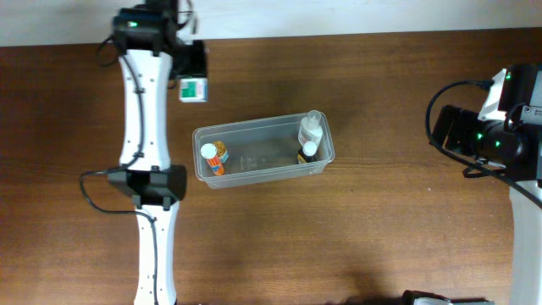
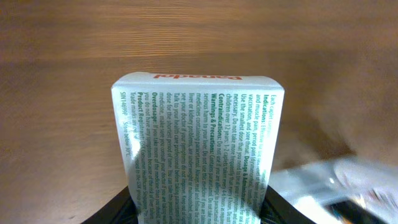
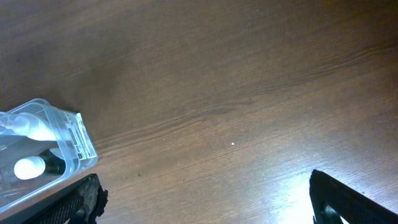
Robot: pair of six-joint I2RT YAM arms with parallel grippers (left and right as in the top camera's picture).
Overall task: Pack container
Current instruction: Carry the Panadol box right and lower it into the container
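On the wooden table (image 1: 381, 237), your left arm (image 1: 135, 110) stretches straight up the overhead frame's left side. The left gripper (image 1: 193, 74) clamps a printed medicine box (image 2: 199, 143) at upper left. The right gripper (image 3: 208, 208) gapes wide and empty at right. The clear container (image 1: 262, 161) sits mid-frame, holding four small bottles (image 1: 213, 158).

Brown wood table (image 1: 381, 237) w/ clear container (image 1: 262, 154) resting approx. mid-table.

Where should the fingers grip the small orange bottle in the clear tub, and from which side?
Grip the orange bottle at its white cap, coming straight down from above. It seems to stand upright close to an end wall of the container, whose walls block a sideways approach.
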